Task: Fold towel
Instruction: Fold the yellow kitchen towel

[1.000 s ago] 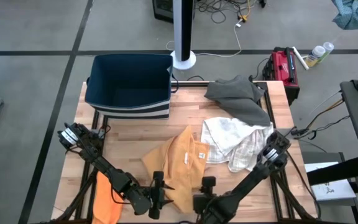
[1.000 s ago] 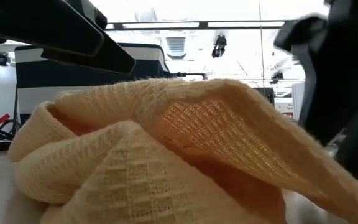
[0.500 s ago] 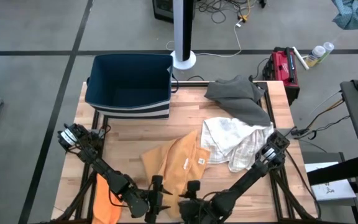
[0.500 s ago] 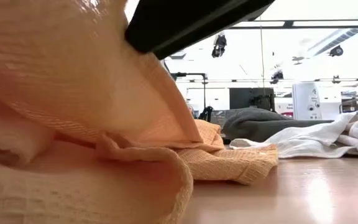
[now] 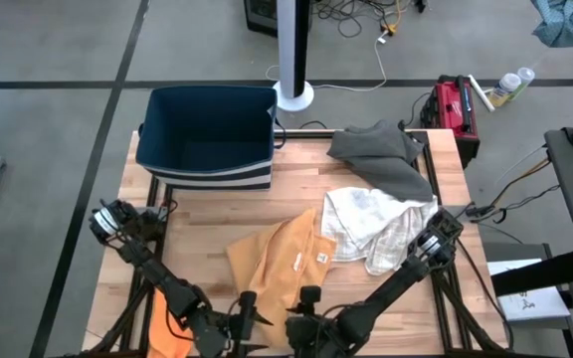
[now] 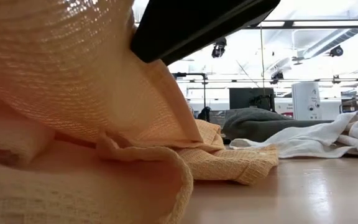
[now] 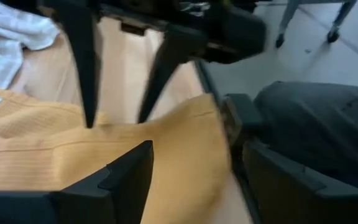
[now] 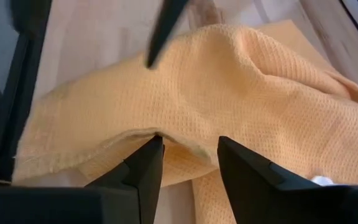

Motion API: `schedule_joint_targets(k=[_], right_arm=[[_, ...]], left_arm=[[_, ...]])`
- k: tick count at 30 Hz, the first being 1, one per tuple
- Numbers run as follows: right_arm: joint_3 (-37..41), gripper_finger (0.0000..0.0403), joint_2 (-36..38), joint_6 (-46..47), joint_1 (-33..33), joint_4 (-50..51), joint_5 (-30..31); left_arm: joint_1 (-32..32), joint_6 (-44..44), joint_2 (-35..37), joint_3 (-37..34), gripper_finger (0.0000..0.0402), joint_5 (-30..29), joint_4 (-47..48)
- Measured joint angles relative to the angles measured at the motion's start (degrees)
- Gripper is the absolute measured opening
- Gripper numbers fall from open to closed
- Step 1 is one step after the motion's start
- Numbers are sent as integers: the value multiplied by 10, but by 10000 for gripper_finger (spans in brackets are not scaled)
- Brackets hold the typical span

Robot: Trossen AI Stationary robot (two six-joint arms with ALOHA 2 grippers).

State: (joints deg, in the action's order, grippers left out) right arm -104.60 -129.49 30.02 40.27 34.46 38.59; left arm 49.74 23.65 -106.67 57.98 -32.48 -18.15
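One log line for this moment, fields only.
task: fold towel | left hand: open, beside orange towel | right hand: part open, at towel edge | fold: not yet done

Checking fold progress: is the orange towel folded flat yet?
No. The orange towel lies crumpled, in loose humps with a curled edge, near the table's front edge.

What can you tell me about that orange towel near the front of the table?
The orange towel is a waffle-weave cloth, pale orange, lying crumpled and partly doubled over on the wooden table near its front edge. A small white label shows on it. Its far edge meets the white checked cloth. The right gripper stands part open over the towel, holding nothing; the left gripper stands open around its near edge.
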Motion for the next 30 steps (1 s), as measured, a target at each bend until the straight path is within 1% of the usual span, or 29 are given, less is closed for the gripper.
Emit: schedule_joint_targets(k=[5, 9, 12, 14, 16, 24, 30], right_arm=[[0, 140, 0, 0, -1, 0, 0], [0, 144, 0, -1, -5, 0, 1], [0, 149, 0, 0, -6, 0, 2], [0, 151, 0, 0, -6, 0, 2], [0, 151, 0, 0, -6, 0, 2], [0, 139, 0, 0, -7, 0, 4], [0, 139, 0, 16, -10, -5, 5]], left_arm=[[10, 8, -5, 1, 245, -11, 4], [10, 4, -52, 17, 245, -15, 9], [9, -12, -86, 39, 245, -47, 31], [8, -24, -91, 50, 245, -76, 31], [7, -30, -92, 59, 245, -86, 28], [6, -26, -92, 65, 245, -86, 31], [-6, -26, -104, 70, 245, -88, 2]])
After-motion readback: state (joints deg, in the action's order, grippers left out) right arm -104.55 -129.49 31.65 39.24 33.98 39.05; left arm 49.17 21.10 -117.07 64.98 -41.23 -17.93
